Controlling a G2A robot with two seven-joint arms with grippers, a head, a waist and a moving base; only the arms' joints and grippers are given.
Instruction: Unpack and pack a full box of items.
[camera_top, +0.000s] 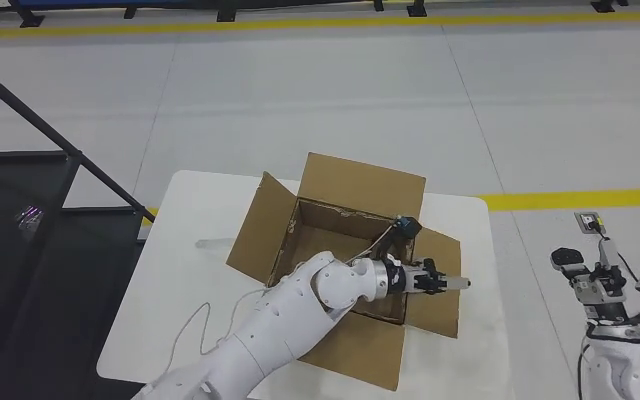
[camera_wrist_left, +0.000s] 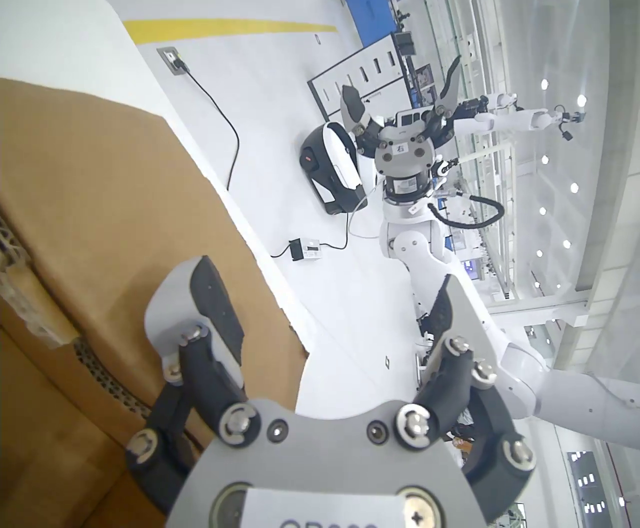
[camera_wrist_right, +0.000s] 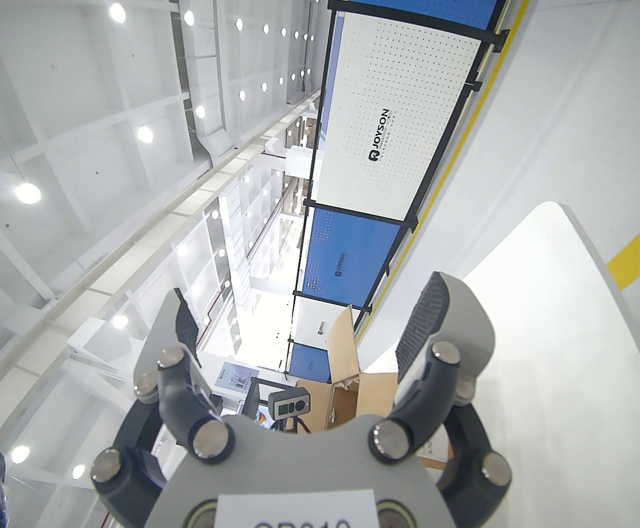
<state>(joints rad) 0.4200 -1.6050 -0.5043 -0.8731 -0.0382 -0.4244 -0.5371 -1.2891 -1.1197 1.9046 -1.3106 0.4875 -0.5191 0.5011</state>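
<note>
Much of the inside of the box (camera_top: 365, 180) is covered by the left arm lying across its opening, and what little of the interior shows is in shadow, so whether anything lies inside cannot be told. The left wrist view cuts the carton down to one brown panel and a strip of edge. There is one box, of plain brown corrugated cardboard, standing on one white table (camera_top: 180, 300) with rounded corners. Its four flaps are folded outward: one to the far side, one to the near side and one to each side. One edge, seen up close, shows the wavy fluting of the board and ragged bits of torn tape. There are two grippers, each with two grey metal fingers faced with dark ribbed pads. The left gripper (camera_wrist_left: 332, 305) hangs over the flap (camera_wrist_left: 125, 200) on the box's right side, just past the opening, with its fingers spread apart and nothing between them. The right gripper (camera_wrist_right: 307, 310) is well apart from the box, out beyond the table's right edge and pointing upward. Its fingers are likewise spread wide and hold nothing.
</note>
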